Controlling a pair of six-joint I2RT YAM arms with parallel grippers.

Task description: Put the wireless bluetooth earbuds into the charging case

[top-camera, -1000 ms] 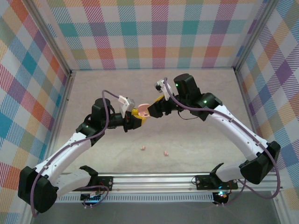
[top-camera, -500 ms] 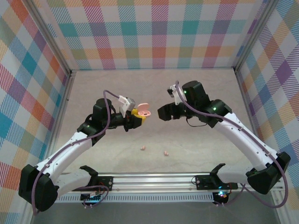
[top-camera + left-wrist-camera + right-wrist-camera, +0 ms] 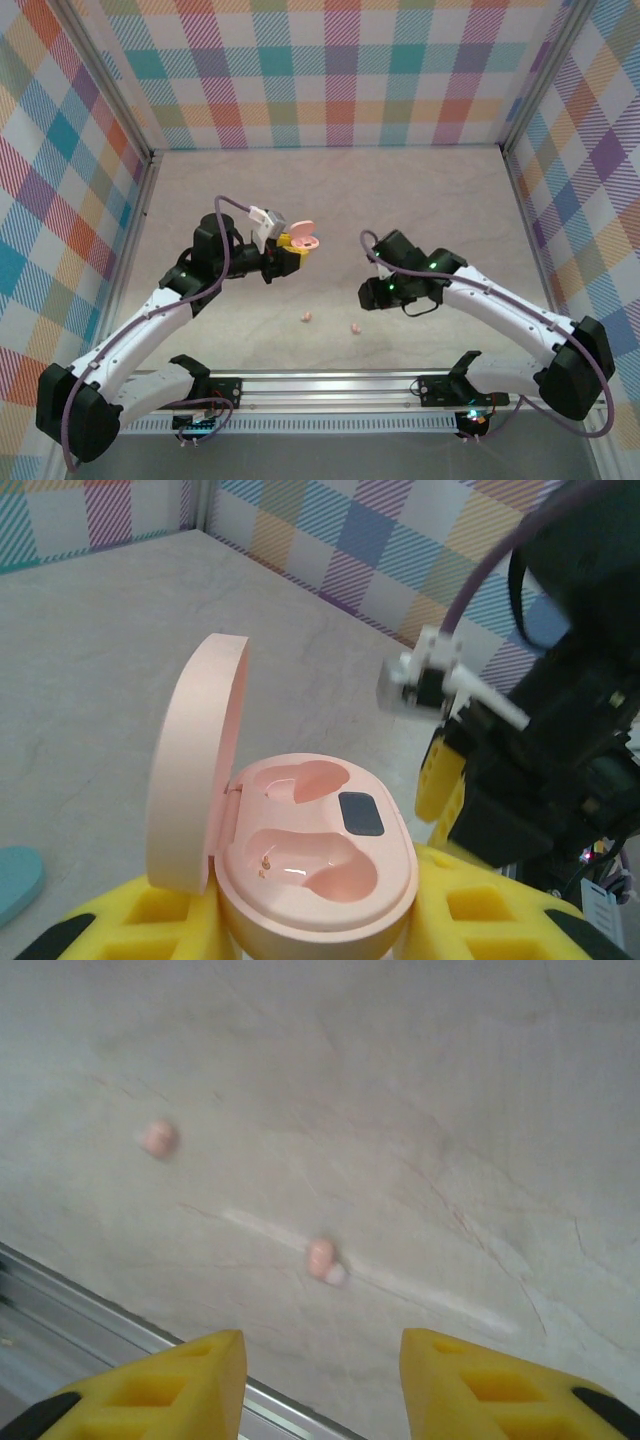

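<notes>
My left gripper (image 3: 291,243) is shut on a pink charging case (image 3: 304,236), held up over the table's middle. In the left wrist view the case (image 3: 320,855) sits between the yellow fingers (image 3: 480,910) with its lid (image 3: 195,780) swung open. Both wells are empty. Two pale pink earbuds lie on the table near the front: one (image 3: 306,317) to the left, one (image 3: 353,328) to the right. My right gripper (image 3: 372,294) hangs just behind the right one. It (image 3: 320,1380) is open above the table with nothing between its fingers. One earbud (image 3: 322,1258) lies ahead of the gap, the other (image 3: 158,1138) farther left.
A metal rail (image 3: 330,385) runs along the table's near edge, close to the earbuds, and its edge (image 3: 60,1290) lies well in front of the right fingers. A teal rounded object (image 3: 15,880) shows at the left edge of the left wrist view. Checked walls (image 3: 340,70) enclose the table.
My right gripper has pulled away from the case, swung down toward the front of the table over the earbuds, and its jaws have narrowed. The left gripper keeps the open case nearly still.
</notes>
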